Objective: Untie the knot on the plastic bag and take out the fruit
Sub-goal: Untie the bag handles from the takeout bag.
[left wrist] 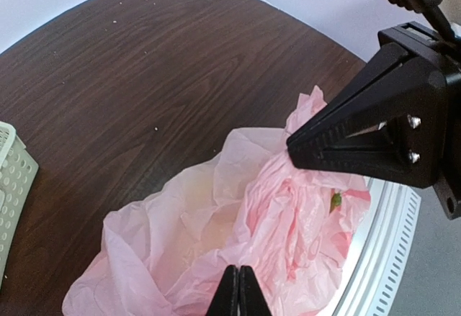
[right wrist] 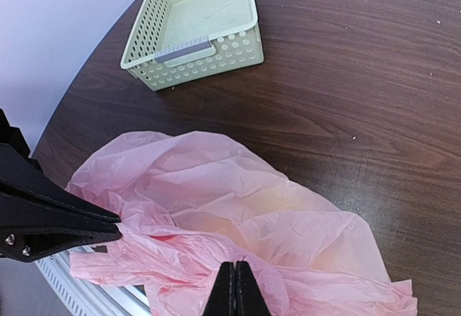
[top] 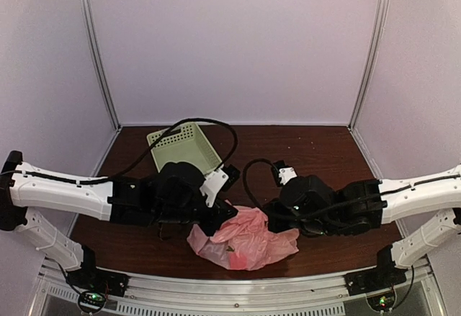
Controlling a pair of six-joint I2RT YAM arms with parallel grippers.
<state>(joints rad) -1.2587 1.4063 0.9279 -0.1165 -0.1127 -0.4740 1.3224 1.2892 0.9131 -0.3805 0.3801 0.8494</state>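
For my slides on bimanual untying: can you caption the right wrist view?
Right end effector and left end effector pinch the crumpled plastic bag; green basket beyond.

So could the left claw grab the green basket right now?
Probably not yet. The left claw is shut on the pink bag, so it would need to let go first. Otherwise the basket sits close by with nothing in between.

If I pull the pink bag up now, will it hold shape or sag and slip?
Probably floppy: the plastic bag is thin crinkled film in loose folds, so it should sag. Likely bottom-heavy: a yellowish shape, maybe fruit, shows through it. The film may tear where the left gripper and right gripper pinch it.
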